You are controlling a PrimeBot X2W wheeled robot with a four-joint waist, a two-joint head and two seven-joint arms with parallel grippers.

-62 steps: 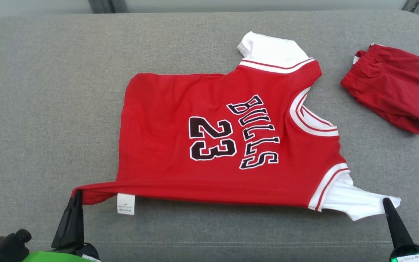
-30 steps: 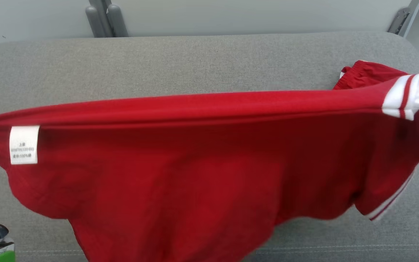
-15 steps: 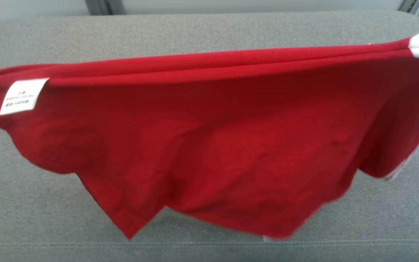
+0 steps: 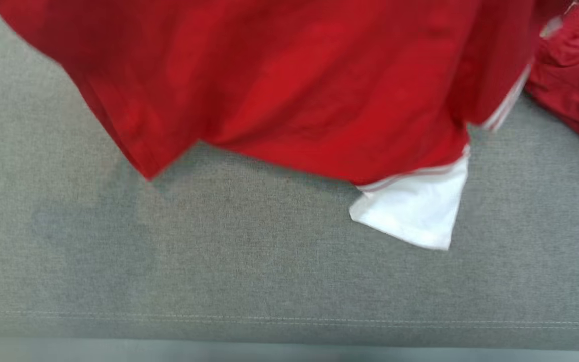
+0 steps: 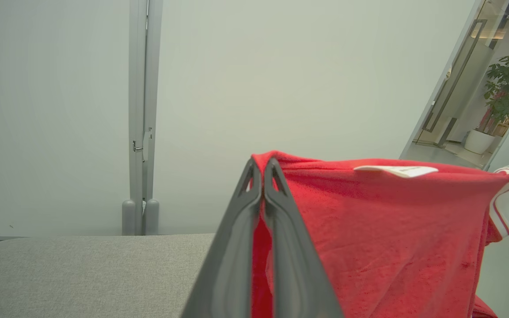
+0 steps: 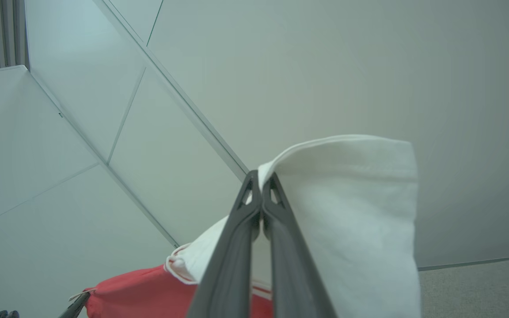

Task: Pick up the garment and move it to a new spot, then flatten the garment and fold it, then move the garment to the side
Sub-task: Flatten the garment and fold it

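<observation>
Over the grey cushion [image 4: 219, 261] the red jersey [image 4: 294, 85] hangs stretched in the air, one white sleeve [image 4: 415, 211] dangling lowest. The left gripper [image 5: 262, 168] is clamped on its red corner, and the right gripper [image 6: 262, 181] pinches white sleeve cloth at the opposite end. Red shorts [image 4: 576, 75] lie on the cushion to the right.

Grey fabric cushion [image 4: 269, 271] with a stitched seam near its front edge, crumpled red shorts [image 4: 576, 75] at its right, pale wall [image 5: 281, 79], potted plant [image 5: 504, 88] far off
</observation>
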